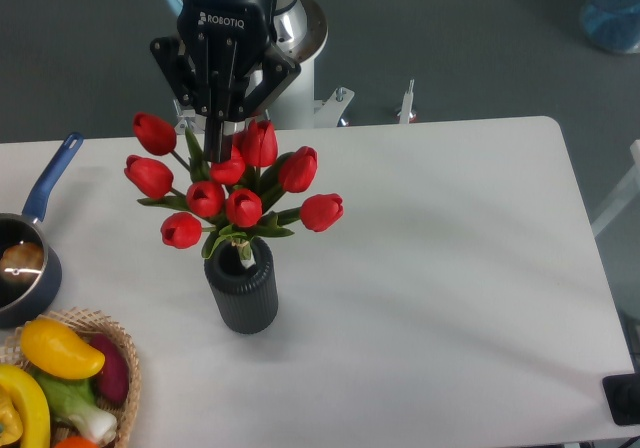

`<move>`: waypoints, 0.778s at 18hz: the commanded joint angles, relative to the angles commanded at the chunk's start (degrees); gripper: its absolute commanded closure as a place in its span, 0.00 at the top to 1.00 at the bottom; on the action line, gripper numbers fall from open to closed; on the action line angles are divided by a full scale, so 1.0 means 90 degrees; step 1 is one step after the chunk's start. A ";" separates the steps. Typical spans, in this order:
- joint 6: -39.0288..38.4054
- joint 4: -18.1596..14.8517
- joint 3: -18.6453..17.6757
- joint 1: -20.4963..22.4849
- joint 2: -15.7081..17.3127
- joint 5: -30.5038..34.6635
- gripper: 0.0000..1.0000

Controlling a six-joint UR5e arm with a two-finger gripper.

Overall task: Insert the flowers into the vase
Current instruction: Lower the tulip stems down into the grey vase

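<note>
The vase (241, 291) stands upright on the white surface (430, 268). Just above its mouth sit the flowers (228, 188), their stems reaching down into the opening. Behind and above the vase, my end effector (217, 138) is clamped on the flowers' top.

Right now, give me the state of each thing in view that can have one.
gripper: shut on the flowers, above the vase
flowers: held upright, stem end inside the vase mouth
vase: standing upright on the table
saucepan: upright, something inside
basket: filled with vegetables
</note>
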 joint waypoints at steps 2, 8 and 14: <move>0.0000 0.0000 -0.0019 0.0000 -0.0029 0.0000 0.00; 0.0000 -0.0010 -0.0078 -0.0010 -0.0058 0.0000 0.00; 0.0010 0.0000 -0.0176 -0.0020 -0.0088 0.0010 0.00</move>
